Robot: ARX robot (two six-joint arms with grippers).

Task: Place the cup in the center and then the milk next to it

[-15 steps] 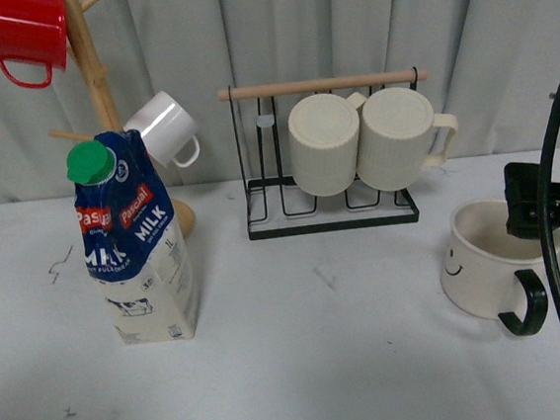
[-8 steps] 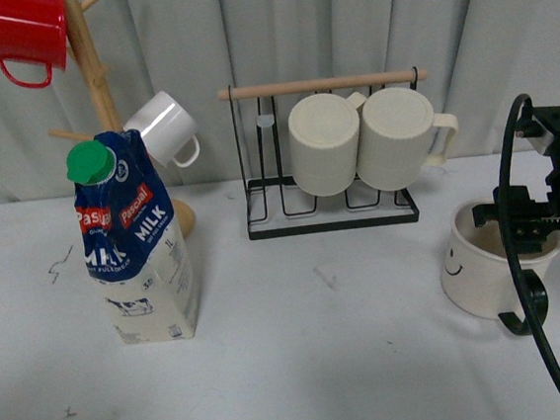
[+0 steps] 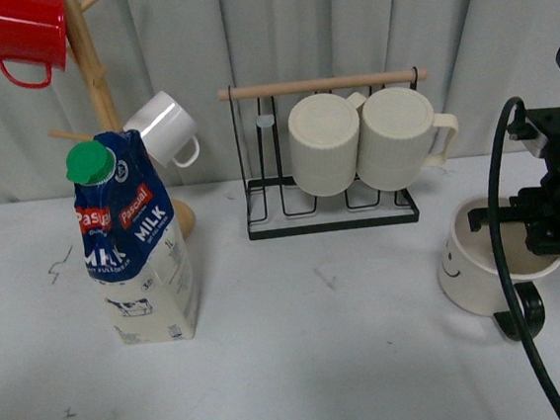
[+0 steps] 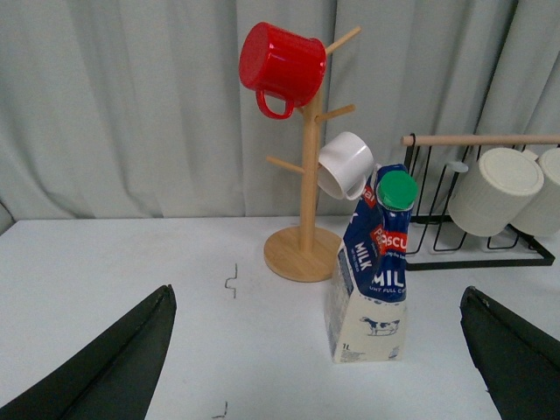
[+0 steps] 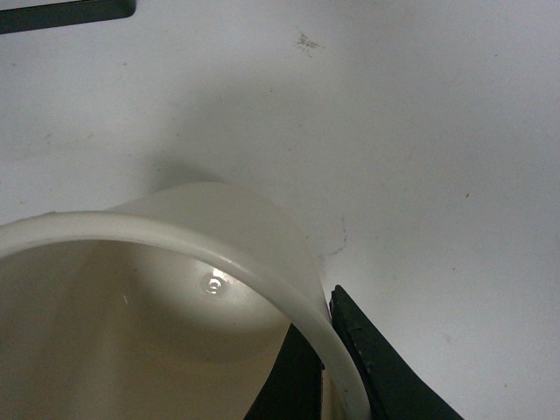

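Front: cup (image 3: pixel 472 269) upright at right of table (image 3: pixel 325 364), nothing inside; right gripper (image 3: pixel 547 226) at its rim. Milk carton (image 3: pixel 135 254) upright at left, green cap on.
Left wrist: left gripper (image 4: pixel 315 293) spread wide, holding nothing.
Right wrist: jaws pinching cup wall, one finger inside, one outside.

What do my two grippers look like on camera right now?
Right gripper: black, boxy body, with a thick black cable looping down in front. Left gripper's fingers: dark, matte, wedge-shaped, tapering to points. No markings readable.
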